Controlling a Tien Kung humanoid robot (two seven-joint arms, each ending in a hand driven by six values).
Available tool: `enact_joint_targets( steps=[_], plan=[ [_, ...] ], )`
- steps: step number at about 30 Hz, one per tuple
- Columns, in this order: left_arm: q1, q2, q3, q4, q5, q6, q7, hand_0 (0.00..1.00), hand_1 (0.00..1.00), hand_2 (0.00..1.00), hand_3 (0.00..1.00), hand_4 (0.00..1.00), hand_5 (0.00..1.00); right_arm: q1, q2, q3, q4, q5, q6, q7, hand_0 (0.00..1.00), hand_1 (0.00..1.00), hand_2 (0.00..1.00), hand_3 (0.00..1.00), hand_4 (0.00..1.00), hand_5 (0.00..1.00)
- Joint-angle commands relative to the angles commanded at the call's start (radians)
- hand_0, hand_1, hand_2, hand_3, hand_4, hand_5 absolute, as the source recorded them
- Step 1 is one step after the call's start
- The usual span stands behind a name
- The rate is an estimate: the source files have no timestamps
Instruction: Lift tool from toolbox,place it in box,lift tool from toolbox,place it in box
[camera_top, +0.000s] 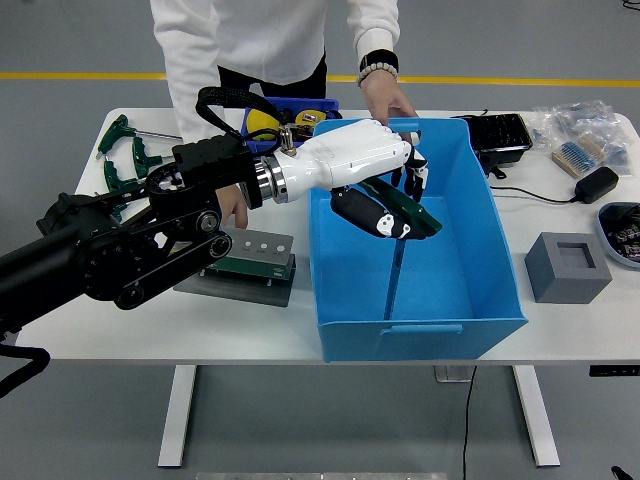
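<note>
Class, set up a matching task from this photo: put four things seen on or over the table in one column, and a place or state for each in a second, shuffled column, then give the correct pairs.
Column 1:
1. green-handled tool
2. blue box
3. grey block
4. tool holder

Column 2:
A. stands on the table to the right of the box
B. held in the left hand over the box
C. sits left of the box, partly behind the robot's arm
D. open at the top, in the middle of the table

Pairs: 1-B, 2-D, 3-A, 4-C
</note>
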Motion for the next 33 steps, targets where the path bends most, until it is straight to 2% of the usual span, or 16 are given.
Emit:
enact_joint_targets(
  steps=[5,6,9,12,15,17,18,23,24,27,29,30,33],
  plan=[
    [0.001,-0.01,0.004,0.013,-0.001,0.01,-0.007,0.723,0.781,0.92,0.845,0.998,0.659,0.002,-0.001,0.001,0.0,-0.002,0.0,0.0,0.683,0.65,0.71,0.557,0.789,0.719],
    [0.001,-0.012,0.004,0.014,-0.001,0.013,-0.008,0.772,0.834,0.998,0.901,0.998,0.644,0.002,-0.001,0.001,0.0,-0.003,0.0,0.0,0.685,0.65,0.71,0.557,0.789,0.718],
    [0.001,-0.013,-0.003,0.016,-0.004,0.02,-0.011,0.772,0.834,0.998,0.901,0.998,0.644,0.003,-0.002,0.0,0.0,-0.001,0.0,0.001,0.685,0.65,0.71,0.557,0.789,0.718],
    [0.004,-0.006,-0.018,0.012,0.001,0.019,-0.007,0.784,0.826,0.987,0.89,0.998,0.639,0.004,-0.003,-0.002,0.0,0.003,-0.001,0.003,0.685,0.65,0.71,0.557,0.789,0.72],
    [0.008,0.012,-0.038,0.008,0.025,0.01,0.004,0.784,0.826,0.987,0.89,0.998,0.639,0.003,-0.003,-0.005,0.0,0.009,-0.001,0.005,0.685,0.65,0.71,0.557,0.789,0.72],
    [0.012,0.031,-0.05,0.007,0.058,-0.007,0.019,0.784,0.826,0.987,0.89,0.998,0.639,0.003,-0.003,-0.008,-0.001,0.016,-0.001,0.007,0.685,0.65,0.71,0.557,0.789,0.72],
    [0.014,0.045,-0.056,0.009,0.078,-0.022,0.029,0.766,0.727,0.792,0.763,0.998,0.665,0.001,-0.003,-0.008,-0.001,0.018,-0.001,0.007,0.684,0.65,0.709,0.556,0.79,0.719],
    [0.03,0.118,-0.07,0.038,0.144,-0.07,0.062,0.766,0.727,0.792,0.763,0.998,0.665,-0.002,-0.002,-0.011,-0.002,0.025,0.0,0.009,0.684,0.65,0.709,0.556,0.79,0.719],
    [0.033,0.131,-0.071,0.043,0.151,-0.08,0.069,0.773,0.706,0.741,0.694,0.976,0.775,-0.003,-0.002,-0.011,-0.002,0.026,0.0,0.01,0.684,0.65,0.71,0.557,0.79,0.718],
    [0.042,0.17,-0.063,0.065,0.172,-0.123,0.1,0.773,0.706,0.741,0.694,0.976,0.775,-0.006,-0.002,-0.009,-0.002,0.023,0.0,0.009,0.684,0.65,0.71,0.557,0.79,0.718],
    [0.051,0.199,-0.056,0.083,0.181,-0.171,0.134,0.773,0.706,0.741,0.694,0.976,0.775,-0.007,-0.001,-0.007,-0.003,0.018,-0.001,0.007,0.684,0.65,0.71,0.557,0.79,0.718],
    [0.057,0.212,-0.054,0.09,0.18,-0.191,0.146,0.777,0.698,0.69,0.66,0.959,0.858,-0.009,-0.001,-0.005,-0.003,0.016,-0.001,0.006,0.684,0.65,0.71,0.557,0.79,0.719],
    [0.073,0.238,-0.044,0.1,0.176,-0.211,0.154,0.777,0.698,0.69,0.66,0.959,0.858,-0.012,0.001,-0.004,-0.003,0.015,-0.001,0.006,0.684,0.65,0.71,0.557,0.79,0.719]
  ],
)
